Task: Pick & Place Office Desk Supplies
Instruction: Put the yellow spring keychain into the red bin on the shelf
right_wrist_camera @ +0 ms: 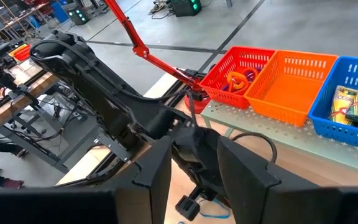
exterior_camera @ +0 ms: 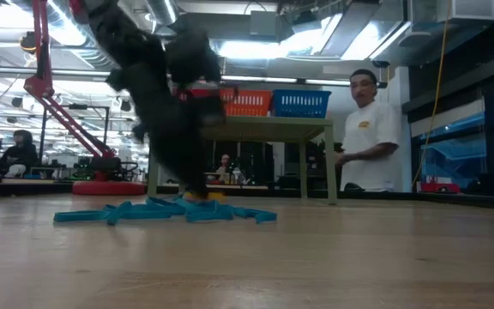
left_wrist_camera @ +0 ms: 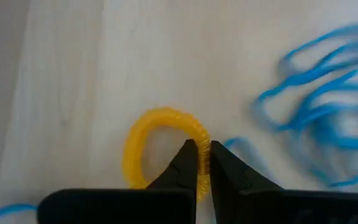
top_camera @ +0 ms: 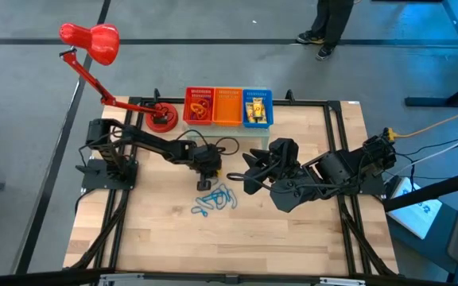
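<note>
L gripper [left_wrist_camera: 199, 163] clamps yellow band loop [left_wrist_camera: 143, 138], partly hidden; R gripper [right_wrist_camera: 194, 171] fingers apart.

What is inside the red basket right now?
In the right wrist view, the red basket holds orange and purple band loops lying together near its middle. The near wall hides part of its floor, so more could lie there.

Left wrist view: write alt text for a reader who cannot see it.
The left pincer pinches the rim of a yellow-orange band loop lying on the pale wooden table. A tangle of blue wiry loops lies beside it.
</note>
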